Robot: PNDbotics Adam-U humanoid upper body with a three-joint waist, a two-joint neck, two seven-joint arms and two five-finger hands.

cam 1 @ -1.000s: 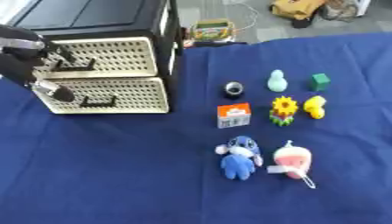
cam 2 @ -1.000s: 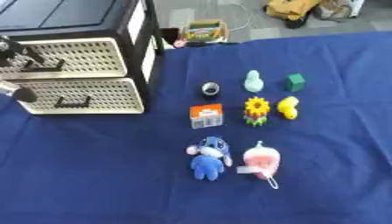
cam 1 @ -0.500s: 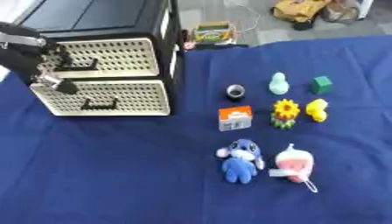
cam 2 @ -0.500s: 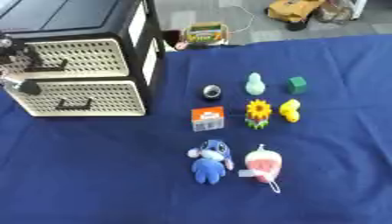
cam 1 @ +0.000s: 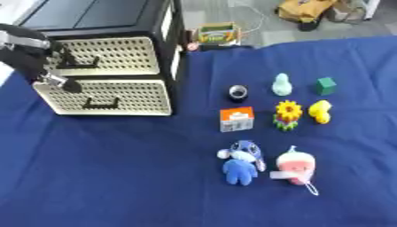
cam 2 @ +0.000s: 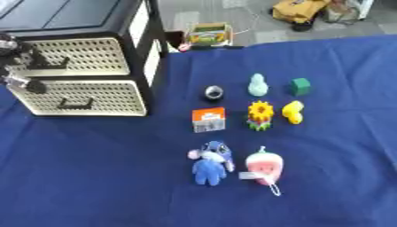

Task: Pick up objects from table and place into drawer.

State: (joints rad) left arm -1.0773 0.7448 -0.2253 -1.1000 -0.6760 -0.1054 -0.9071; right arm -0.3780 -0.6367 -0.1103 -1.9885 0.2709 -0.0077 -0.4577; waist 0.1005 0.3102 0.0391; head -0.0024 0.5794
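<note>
My left hand (cam 1: pixel 35 62) had slid down from the top drawer (cam 1: pixel 108 55) handle toward the lower drawer (cam 1: pixel 105 95); fingers wide open, grasping nothing. Both drawers shut, toys (cam 1: pixel 240 162) untouched on worktop (cam 1: pixel 116 177), so opening was pending. Right hand not seen.

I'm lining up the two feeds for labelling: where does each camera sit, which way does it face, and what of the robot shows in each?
Left eye view: in the head, looking down at the blue table; the left hand shows at the drawer unit.
Right eye view: same head, set slightly to the right; the left hand shows only at the left edge.
Both share the drawer unit, the blue plush, the orange box and the green block; the right hand shows in neither.
</note>
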